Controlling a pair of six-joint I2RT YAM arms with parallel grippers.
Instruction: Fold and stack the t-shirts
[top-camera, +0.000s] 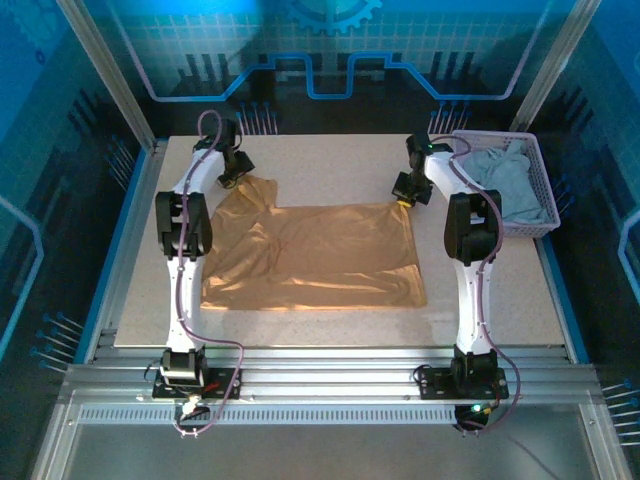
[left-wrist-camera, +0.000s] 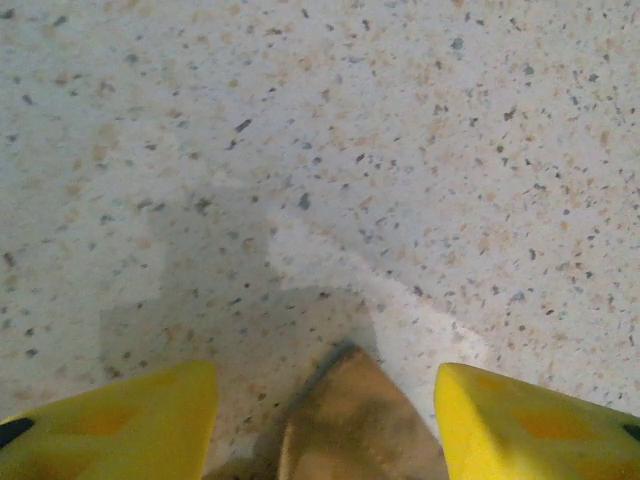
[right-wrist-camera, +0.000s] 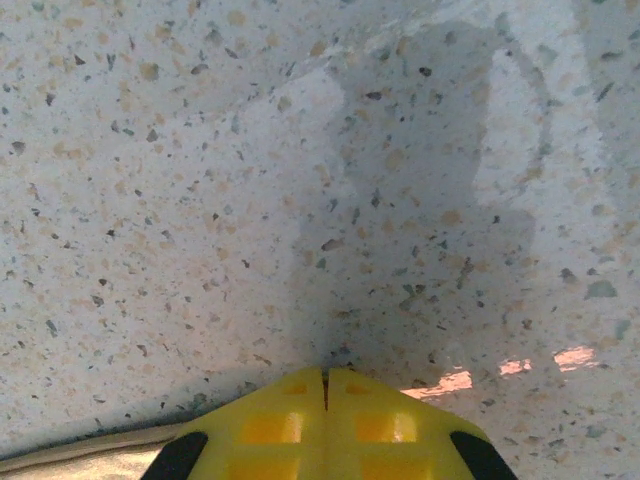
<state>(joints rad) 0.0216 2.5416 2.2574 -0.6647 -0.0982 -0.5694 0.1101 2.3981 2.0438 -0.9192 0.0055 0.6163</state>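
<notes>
Since the left gripper (left-wrist-camera: 325, 372) stands spread with a corner of the tan t-shirt (left-wrist-camera: 350, 425) between its fingers (left-wrist-camera: 150, 420), closing off-centre could miss it. The right gripper (right-wrist-camera: 325, 378) is pressed closed on a corner of the cloth; a thin pinch could slip. Farther to its right, the grey-blue t-shirt (top-camera: 495, 175) lies in the basket (top-camera: 546, 190).

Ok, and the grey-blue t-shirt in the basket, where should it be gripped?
Probably from straight above, pinching a raised fold near its middle. The grey-blue t-shirt lies crumpled inside the lavender mesh basket, whose walls block a sideways approach, and no flat edge or corner is exposed.
</notes>
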